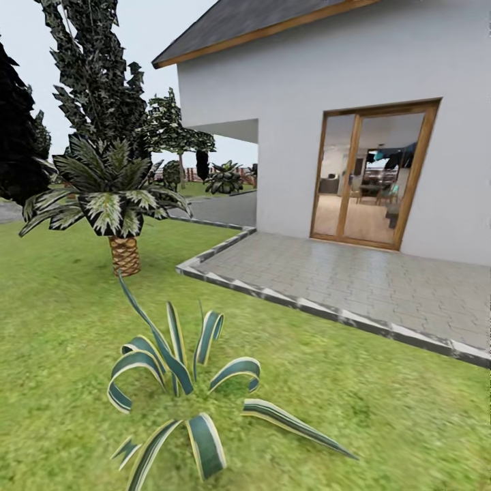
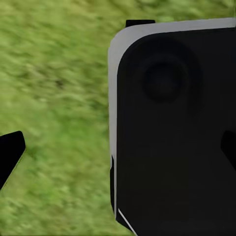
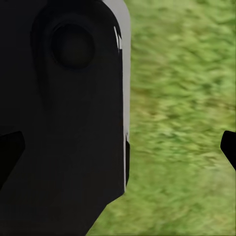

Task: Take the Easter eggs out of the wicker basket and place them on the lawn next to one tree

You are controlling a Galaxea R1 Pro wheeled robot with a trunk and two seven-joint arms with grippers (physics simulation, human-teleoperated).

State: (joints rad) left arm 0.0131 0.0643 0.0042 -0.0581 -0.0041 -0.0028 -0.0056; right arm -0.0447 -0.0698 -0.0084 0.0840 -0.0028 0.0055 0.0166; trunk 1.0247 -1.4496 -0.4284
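So far the robot is on its way across the lawn (image 1: pixel 61 320), and neither the basket nor any egg can be made out from the head camera, so where they lie cannot be told from here. That view takes in a striped agave-like plant (image 1: pixel 181 385) low on the grass, a short palm (image 1: pixel 112 204) behind it, dark narrow trees (image 1: pixel 92 75) at the left edge, and the white house (image 1: pixel 327 75) with its glazed door (image 1: pixel 372 177) over a grey paved patio (image 1: pixel 354 279) whose kerb cuts diagonally through the grass.

Each wrist camera looks down on blurred grass past a dark, grey-edged slab of the robot's own body (image 2: pixel 172 128). The left gripper (image 2: pixel 120 147) shows one fingertip at either margin of its view, so the fingers stand wide apart with nothing between them; the right gripper (image 3: pixel 120 147) reads the same way, spread and empty.

The step in hand is, I judge, searching and driving. Doing it well means turning the base away from the house and patio toward the open grass (the basket is said to stand on the lawn), steering round the striped plant rather than over it, and keeping both arms tucked. Noting a thick-trunked tree during the sweep would save a second search later.
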